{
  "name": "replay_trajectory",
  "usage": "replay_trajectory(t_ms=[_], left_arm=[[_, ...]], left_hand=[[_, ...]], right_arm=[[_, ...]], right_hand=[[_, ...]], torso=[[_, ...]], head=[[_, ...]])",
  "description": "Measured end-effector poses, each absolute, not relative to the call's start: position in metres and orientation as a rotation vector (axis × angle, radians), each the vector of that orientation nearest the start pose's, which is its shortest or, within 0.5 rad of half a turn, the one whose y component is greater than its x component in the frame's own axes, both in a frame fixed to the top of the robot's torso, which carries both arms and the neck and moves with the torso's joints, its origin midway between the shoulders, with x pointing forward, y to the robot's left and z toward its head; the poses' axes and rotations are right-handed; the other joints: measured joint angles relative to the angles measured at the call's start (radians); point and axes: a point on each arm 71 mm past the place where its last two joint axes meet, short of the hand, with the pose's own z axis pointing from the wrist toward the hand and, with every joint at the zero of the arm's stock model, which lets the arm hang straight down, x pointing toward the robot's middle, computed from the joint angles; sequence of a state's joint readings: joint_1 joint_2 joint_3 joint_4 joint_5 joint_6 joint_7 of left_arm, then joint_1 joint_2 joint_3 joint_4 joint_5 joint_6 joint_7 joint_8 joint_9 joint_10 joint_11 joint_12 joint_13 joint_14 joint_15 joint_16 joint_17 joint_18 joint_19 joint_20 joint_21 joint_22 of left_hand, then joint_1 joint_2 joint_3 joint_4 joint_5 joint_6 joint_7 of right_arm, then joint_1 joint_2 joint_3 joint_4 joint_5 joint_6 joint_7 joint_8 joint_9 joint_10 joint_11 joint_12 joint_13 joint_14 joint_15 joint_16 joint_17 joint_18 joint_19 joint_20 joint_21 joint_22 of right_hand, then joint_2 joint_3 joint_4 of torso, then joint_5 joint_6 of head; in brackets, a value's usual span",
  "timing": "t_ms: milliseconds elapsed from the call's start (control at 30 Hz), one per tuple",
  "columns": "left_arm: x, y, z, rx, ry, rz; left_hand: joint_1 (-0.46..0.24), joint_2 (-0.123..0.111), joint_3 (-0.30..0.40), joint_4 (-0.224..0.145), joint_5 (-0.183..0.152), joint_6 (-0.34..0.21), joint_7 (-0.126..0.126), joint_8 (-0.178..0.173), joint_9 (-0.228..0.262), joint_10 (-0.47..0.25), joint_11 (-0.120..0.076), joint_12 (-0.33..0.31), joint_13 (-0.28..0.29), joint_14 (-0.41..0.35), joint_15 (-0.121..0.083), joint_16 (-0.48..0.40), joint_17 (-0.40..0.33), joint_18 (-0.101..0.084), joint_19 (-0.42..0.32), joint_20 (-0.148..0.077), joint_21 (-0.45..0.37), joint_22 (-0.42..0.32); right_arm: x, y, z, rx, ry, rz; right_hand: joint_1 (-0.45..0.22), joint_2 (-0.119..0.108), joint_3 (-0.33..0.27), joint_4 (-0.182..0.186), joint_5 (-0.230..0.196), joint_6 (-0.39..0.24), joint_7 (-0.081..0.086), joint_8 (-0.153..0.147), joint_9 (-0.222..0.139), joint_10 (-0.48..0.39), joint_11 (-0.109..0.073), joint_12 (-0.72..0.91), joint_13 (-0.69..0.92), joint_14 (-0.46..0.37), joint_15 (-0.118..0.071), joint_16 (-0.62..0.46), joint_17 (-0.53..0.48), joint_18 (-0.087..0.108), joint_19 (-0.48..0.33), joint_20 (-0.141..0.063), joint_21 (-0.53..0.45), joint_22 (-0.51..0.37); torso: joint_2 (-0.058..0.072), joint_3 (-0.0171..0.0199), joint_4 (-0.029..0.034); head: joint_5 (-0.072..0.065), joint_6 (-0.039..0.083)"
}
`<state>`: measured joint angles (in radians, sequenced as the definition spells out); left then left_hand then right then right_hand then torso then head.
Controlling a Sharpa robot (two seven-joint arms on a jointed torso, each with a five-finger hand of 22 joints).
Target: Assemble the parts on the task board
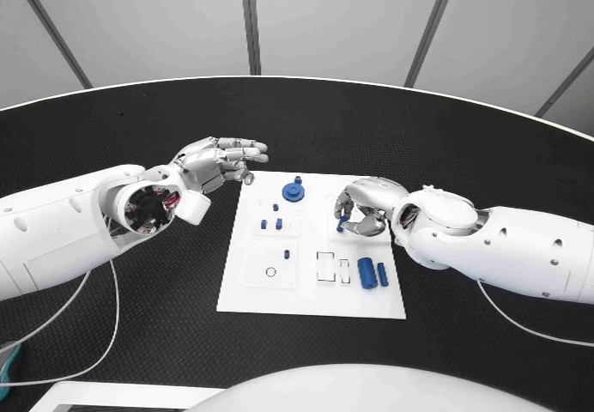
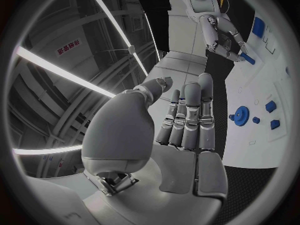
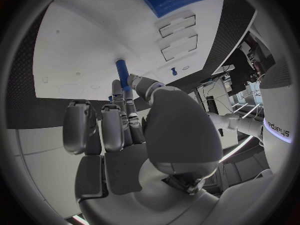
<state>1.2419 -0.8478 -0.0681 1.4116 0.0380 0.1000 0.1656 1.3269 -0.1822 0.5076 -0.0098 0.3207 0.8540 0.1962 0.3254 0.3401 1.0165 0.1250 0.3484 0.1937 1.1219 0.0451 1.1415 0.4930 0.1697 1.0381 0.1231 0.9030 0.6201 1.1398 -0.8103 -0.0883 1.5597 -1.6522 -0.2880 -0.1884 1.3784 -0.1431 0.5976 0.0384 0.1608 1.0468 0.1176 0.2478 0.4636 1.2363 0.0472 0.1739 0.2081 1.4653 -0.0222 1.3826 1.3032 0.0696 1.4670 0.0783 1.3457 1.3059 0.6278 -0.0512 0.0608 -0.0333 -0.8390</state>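
A blue peg [image 3: 122, 71] was pinched in the right hand [image 1: 361, 210] over the board [image 1: 254, 283], near its right middle. A gear [image 1: 293, 190] stood at the far edge, two cylinders [image 1: 372, 272] lay near right. The left hand [image 1: 221, 163] hovered empty, fingers apart, beside the far-left corner.

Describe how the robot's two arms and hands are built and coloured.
Both arms are glossy white, rounded shells with small dark screw holes. The left arm ends in an open round wrist socket showing dark internals; a thin white cable hangs from each arm. The left hand and right hand are silver metal, with segmented fingers and smooth grey palms.
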Motion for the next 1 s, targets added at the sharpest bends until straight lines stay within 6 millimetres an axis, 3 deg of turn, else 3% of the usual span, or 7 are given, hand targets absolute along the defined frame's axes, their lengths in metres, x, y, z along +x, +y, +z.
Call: replay_trajectory(t_ms=[367,700,1000], left_arm=[[0.502,0.224,-0.187,-1.143,1.774,-1.695],[0.502,0.22,-0.187,-1.137,1.78,-1.705],[0.503,0.216,-0.187,-1.133,1.783,-1.712]], left_hand=[[0.0,0.0,0.0,0.0,0.0,0.0,0.0,0.0,0.0,0.0,0.0,0.0,0.0,0.0,0.0,0.0,0.0,0.0,0.0,0.0,0.0,0.0],[0.0,0.0,0.0,0.0,0.0,0.0,0.0,0.0,0.0,0.0,0.0,0.0,0.0,0.0,0.0,0.0,0.0,0.0,0.0,0.0,0.0,0.0],[0.0,0.0,0.0,0.0,0.0,0.0,0.0,0.0,0.0,0.0,0.0,0.0,0.0,0.0,0.0,0.0,0.0,0.0,0.0,0.0,0.0,0.0]], right_arm=[[0.428,-0.169,-0.199,-0.328,1.654,0.644],[0.408,-0.116,-0.184,-0.395,1.582,0.815],[0.405,-0.071,-0.196,-0.459,1.586,0.909]], right_hand=[[0.003,0.003,0.002,-0.004,0.005,0.007,0.0,0.004,0.005,0.0,0.0,-0.003,0.001,0.0,0.0,0.005,0.003,0.0,0.0,0.0,0.0,0.002],[0.003,0.003,0.004,-0.009,0.012,0.008,0.001,0.006,0.006,0.004,0.003,0.0,0.003,0.0,0.0,0.005,0.004,0.0,0.0,0.0,0.005,0.002],[0.004,0.003,0.007,-0.012,0.017,0.008,0.001,0.006,0.007,0.004,0.003,0.0,0.004,0.0,0.0,0.005,0.004,0.0,0.0,0.0,0.005,0.002]], torso=[[-0.002,0.0002,-0.002],[-0.001,-0.0009,0.0025],[0.0,-0.0036,0.0043]], head=[[0.001,0.002],[0.006,0.009],[0.021,0.011]])
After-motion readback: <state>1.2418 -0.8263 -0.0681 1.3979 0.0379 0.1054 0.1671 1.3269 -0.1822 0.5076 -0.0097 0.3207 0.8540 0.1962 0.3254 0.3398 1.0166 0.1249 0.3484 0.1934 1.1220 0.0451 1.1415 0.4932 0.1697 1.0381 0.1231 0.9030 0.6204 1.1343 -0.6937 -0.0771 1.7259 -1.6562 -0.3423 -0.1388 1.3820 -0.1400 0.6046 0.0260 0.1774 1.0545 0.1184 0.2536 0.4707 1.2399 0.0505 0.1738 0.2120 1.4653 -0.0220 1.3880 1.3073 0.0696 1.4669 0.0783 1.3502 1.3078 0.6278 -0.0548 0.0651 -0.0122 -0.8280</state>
